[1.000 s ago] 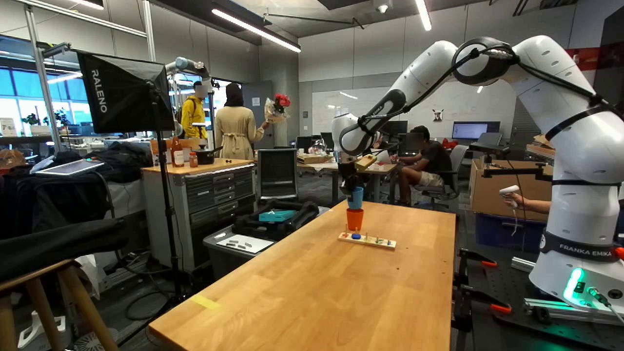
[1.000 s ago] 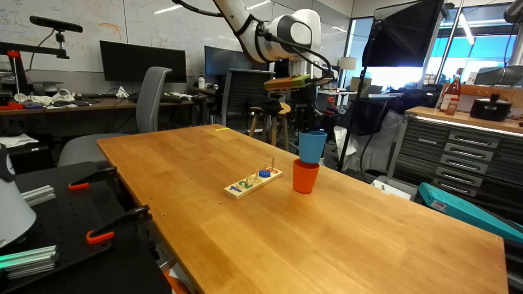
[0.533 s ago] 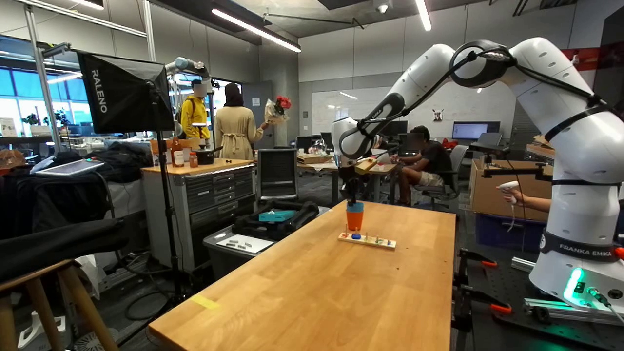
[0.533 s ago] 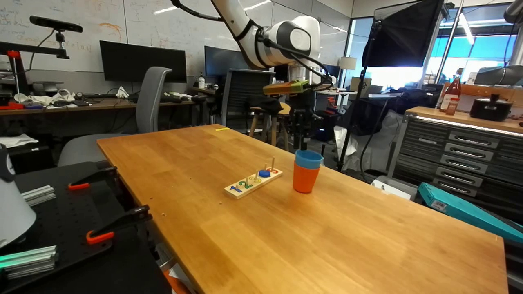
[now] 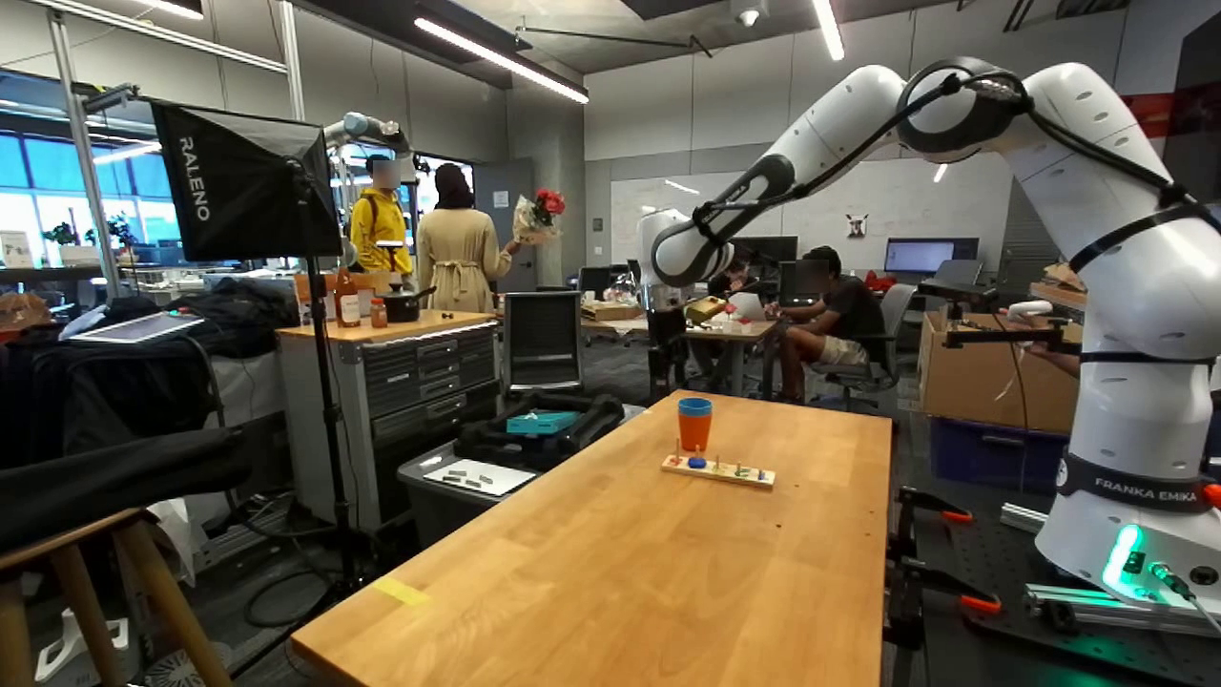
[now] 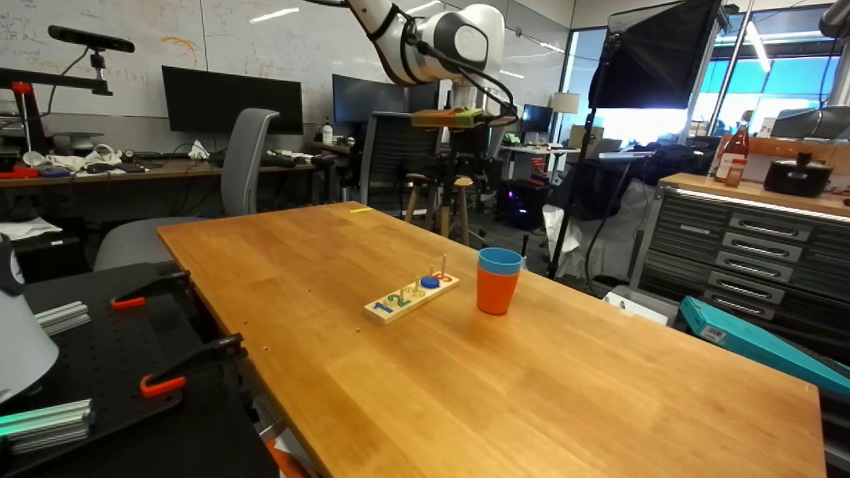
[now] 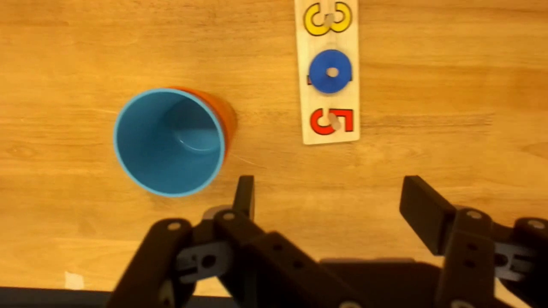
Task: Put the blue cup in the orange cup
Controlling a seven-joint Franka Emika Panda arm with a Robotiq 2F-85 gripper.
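Observation:
The blue cup [image 6: 500,261] sits upright inside the orange cup [image 6: 497,291], its rim and upper band standing above the orange one. Both exterior views show the pair on the wooden table. Looking down in the wrist view, I see into the blue cup [image 7: 171,145], with a sliver of the orange cup [image 7: 227,115] along its side. My gripper [image 7: 329,188] is spread wide, and only table shows between its fingers [image 7: 244,194]. It hovers above and off to one side of the cups, apart from them, as an exterior view shows with the gripper [image 5: 665,377] above the table near its edge.
A wooden number board [image 7: 329,132] with upright pegs and a blue disc [image 7: 330,71] lies beside the cups. The nearby table edge [image 7: 51,287] shows at the bottom of the wrist view. Clamps [image 6: 192,365] grip another side of the table.
The blue cup has gone down into the orange cup. My gripper has let go of it, opened, risen and moved sideways away from the cups.

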